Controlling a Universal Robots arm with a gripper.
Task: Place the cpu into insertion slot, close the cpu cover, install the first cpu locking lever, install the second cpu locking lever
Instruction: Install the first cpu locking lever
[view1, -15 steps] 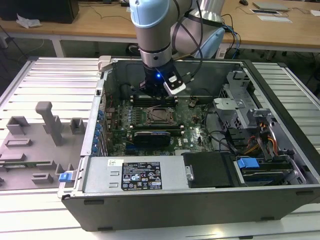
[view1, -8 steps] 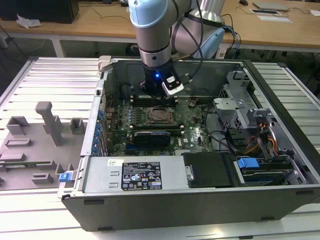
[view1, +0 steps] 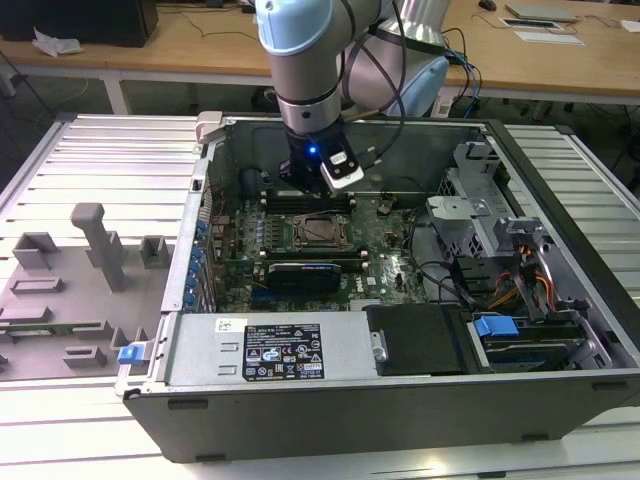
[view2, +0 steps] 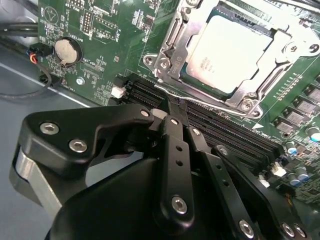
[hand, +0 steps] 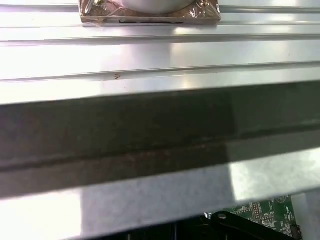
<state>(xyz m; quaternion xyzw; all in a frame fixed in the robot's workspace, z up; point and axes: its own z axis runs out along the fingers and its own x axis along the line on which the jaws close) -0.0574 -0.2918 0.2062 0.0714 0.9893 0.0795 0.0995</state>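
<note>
Hand pressed together, empty, near cpu (seated in insertion slot)

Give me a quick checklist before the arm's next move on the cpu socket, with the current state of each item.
1. The cpu seated in the insertion slot: ok.
2. The cpu cover down around the chip: ok, it frames it.
3. Locking levers latched: cannot tell.
4. The gripper empty: ok, nothing between its fingers.
5. Gripper clear of the socket: ok, it sits over the memory slots beside it.
</note>
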